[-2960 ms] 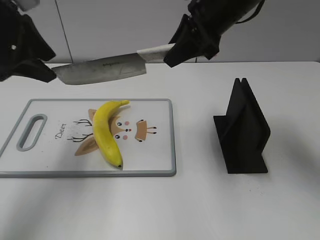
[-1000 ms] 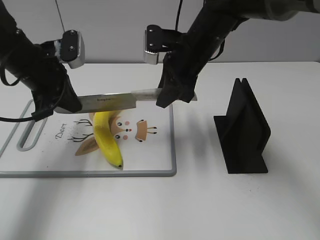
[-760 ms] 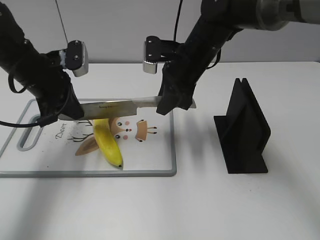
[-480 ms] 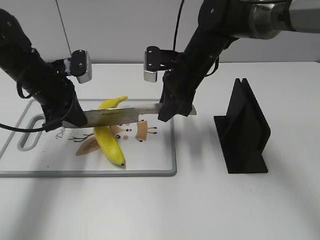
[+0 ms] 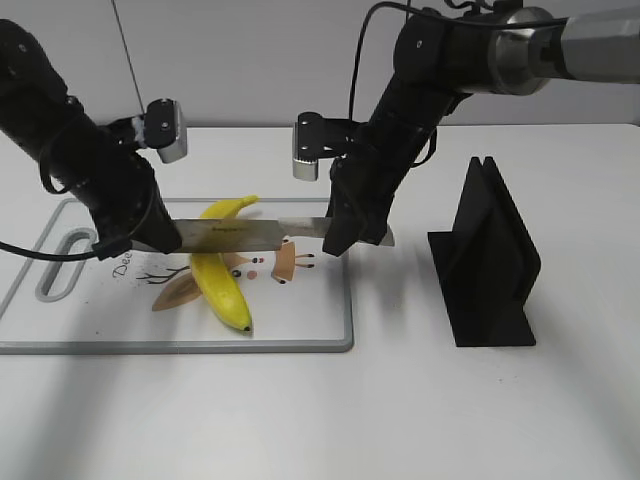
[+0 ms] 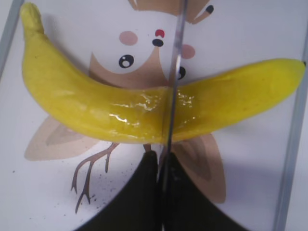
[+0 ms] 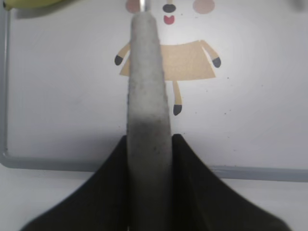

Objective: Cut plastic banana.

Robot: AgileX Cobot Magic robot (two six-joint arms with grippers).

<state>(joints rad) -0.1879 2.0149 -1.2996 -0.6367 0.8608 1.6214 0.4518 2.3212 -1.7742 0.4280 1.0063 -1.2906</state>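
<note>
The yellow plastic banana lies on the white cutting board, over its deer drawing. A knife lies level across the banana's upper half, and its blade edge presses into the banana's middle. My left gripper is shut on the blade's tip end, with the thin blade between its black fingers. My right gripper is shut on the grey knife handle over the board's right edge. Only a sliver of banana shows in the right wrist view.
A black knife stand stands upright on the white table to the right of the board. The board has a grey rim and a handle slot at its left end.
Both arms have lowered the knife from above the board onto the banana. The banana has shifted a little under the blade.
</note>
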